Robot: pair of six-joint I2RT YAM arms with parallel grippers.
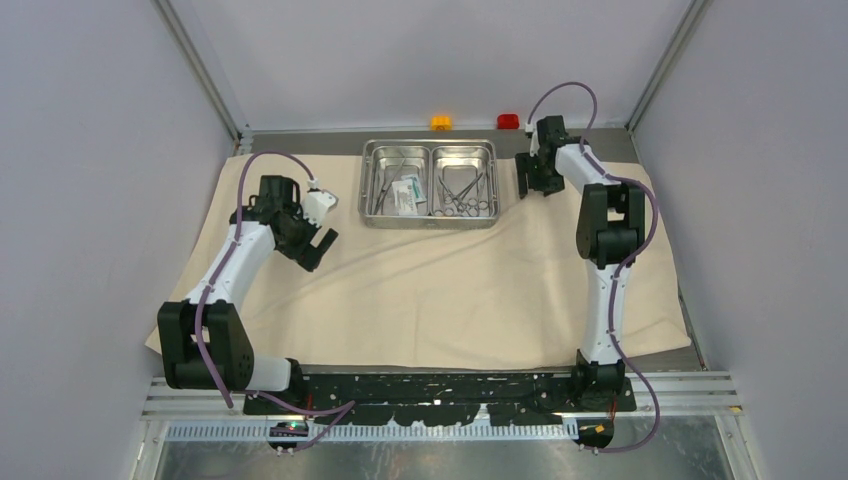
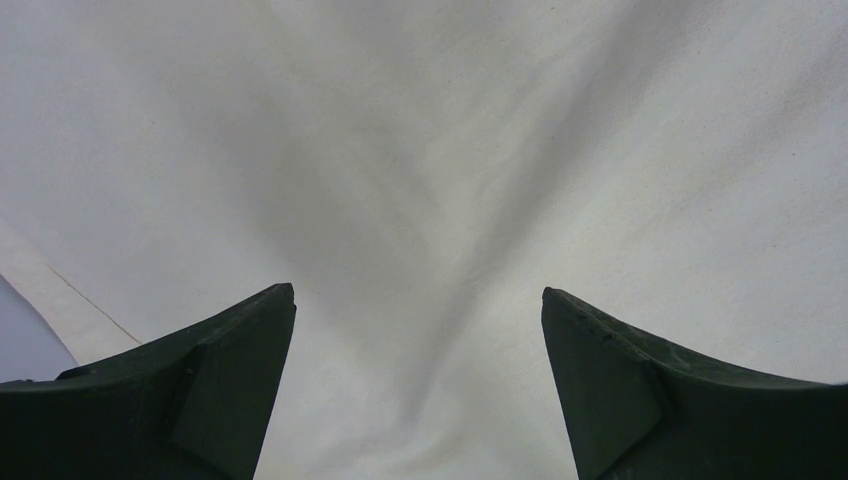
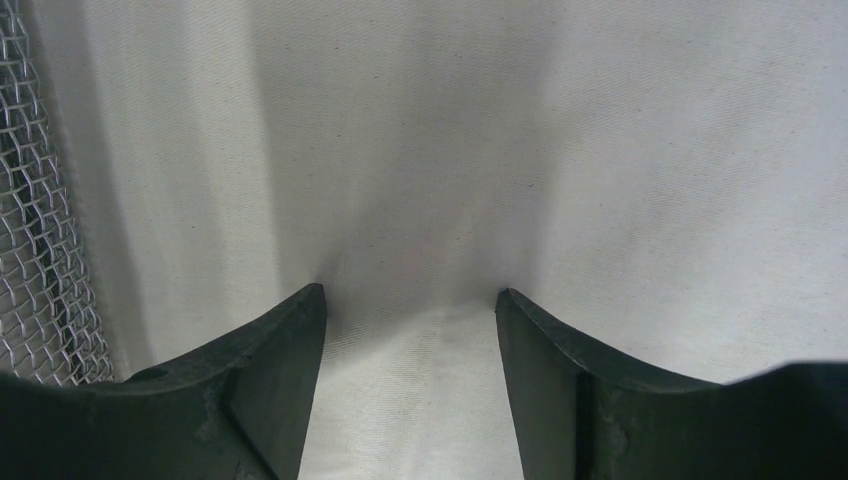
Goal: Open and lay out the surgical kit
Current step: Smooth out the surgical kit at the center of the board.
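The big beige cloth (image 1: 430, 290) lies spread flat over the table. At its far middle stands the steel tray (image 1: 430, 145). Straight handles (image 1: 385, 185) and white/teal packets (image 1: 405, 193) lie in the tray's left compartment, ring-handled clamps (image 1: 465, 195) in its right. My left gripper (image 1: 318, 248) hangs open over the cloth's left part, left of the tray. In the left wrist view it (image 2: 419, 291) has only softly creased cloth (image 2: 420, 150) below. My right gripper (image 1: 536, 188) sits just right of the tray, open (image 3: 410, 290), fingertips (image 3: 312, 300) down on the cloth (image 3: 450, 130).
An orange block (image 1: 441, 122) and a red block (image 1: 508, 121) sit on the ledge behind the tray. Grey walls close in both sides. A strip of wire mesh (image 3: 40, 200) shows at the left edge of the right wrist view. The cloth's near edge ends at the arm bases.
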